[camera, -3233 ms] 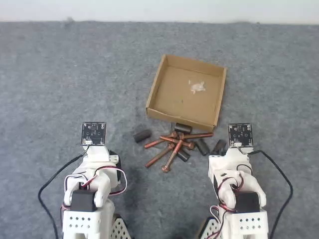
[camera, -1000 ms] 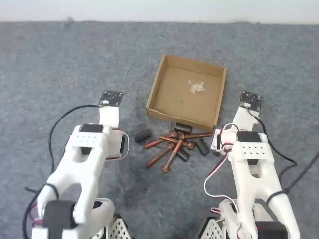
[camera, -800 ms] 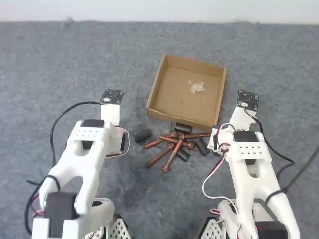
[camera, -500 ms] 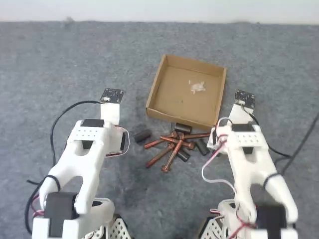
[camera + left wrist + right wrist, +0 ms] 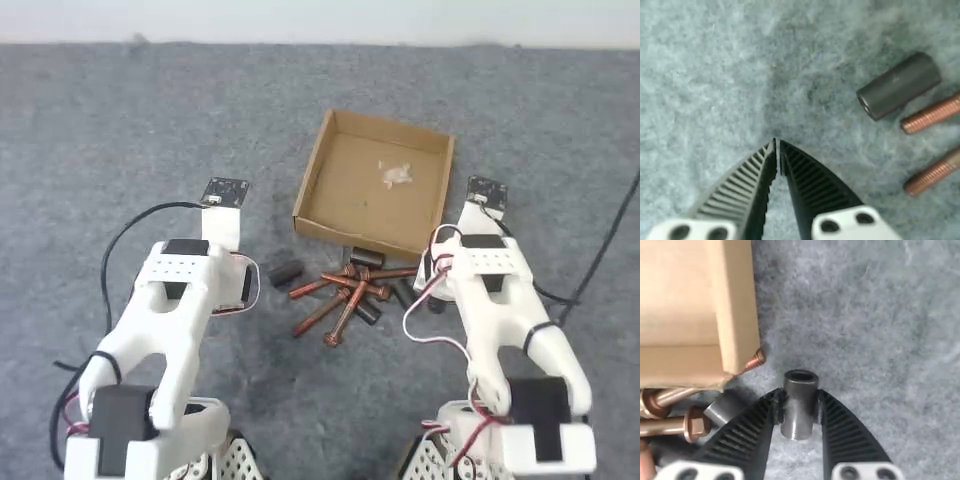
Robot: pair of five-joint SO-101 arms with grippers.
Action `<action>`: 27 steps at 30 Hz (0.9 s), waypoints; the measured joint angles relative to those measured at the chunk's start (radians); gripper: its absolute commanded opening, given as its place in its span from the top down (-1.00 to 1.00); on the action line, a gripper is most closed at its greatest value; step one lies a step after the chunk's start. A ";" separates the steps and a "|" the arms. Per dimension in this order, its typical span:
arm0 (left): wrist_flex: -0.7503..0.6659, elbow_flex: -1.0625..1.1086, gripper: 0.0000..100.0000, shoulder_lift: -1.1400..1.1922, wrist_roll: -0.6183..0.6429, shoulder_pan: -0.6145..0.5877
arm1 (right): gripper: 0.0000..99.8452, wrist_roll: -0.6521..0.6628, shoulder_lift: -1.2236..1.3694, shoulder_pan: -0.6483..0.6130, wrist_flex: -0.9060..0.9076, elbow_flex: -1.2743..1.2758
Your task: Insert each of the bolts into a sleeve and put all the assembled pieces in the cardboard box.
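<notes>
Several copper bolts (image 5: 345, 290) lie in a loose pile in front of the cardboard box (image 5: 312, 170), with dark sleeves among them and one sleeve (image 5: 285, 272) apart on the left. My right gripper (image 5: 799, 392) is part open around a dark sleeve (image 5: 800, 415) lying on the carpet just off the box's corner (image 5: 735, 315). My left gripper (image 5: 776, 146) is shut with nothing in it, low over bare carpet. The separate sleeve (image 5: 898, 86) and two bolt ends (image 5: 930, 115) lie a short way beyond it.
Another sleeve (image 5: 722, 410) and bolt heads (image 5: 692, 425) sit close beside my right gripper, and a bolt tip (image 5: 756, 360) pokes out under the box corner. A pale scrap (image 5: 396, 176) lies inside the box. Grey carpet surrounds everything.
Both arms have unfolded and stretched forward over the table. In the last half second the right arm moved only slightly by the box corner; the left arm stayed almost still.
</notes>
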 measured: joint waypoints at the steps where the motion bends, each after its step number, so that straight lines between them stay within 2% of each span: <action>1: 0.000 0.000 0.98 0.000 0.000 0.000 | 0.84 0.000 0.023 0.000 0.000 -0.014; 12: 0.000 0.000 0.98 0.000 0.000 0.000 | 0.85 0.000 0.086 0.000 0.044 -0.075; 15: 0.000 0.000 0.98 0.006 -0.003 0.000 | 1.00 0.000 0.086 -0.003 0.044 -0.075; 21: 0.000 0.000 0.98 0.006 -0.140 -0.049 | 0.99 0.060 0.091 -0.008 0.060 -0.077; 27: 0.006 0.000 0.98 0.006 -0.161 -0.008 | 0.99 0.114 0.092 0.040 0.115 -0.092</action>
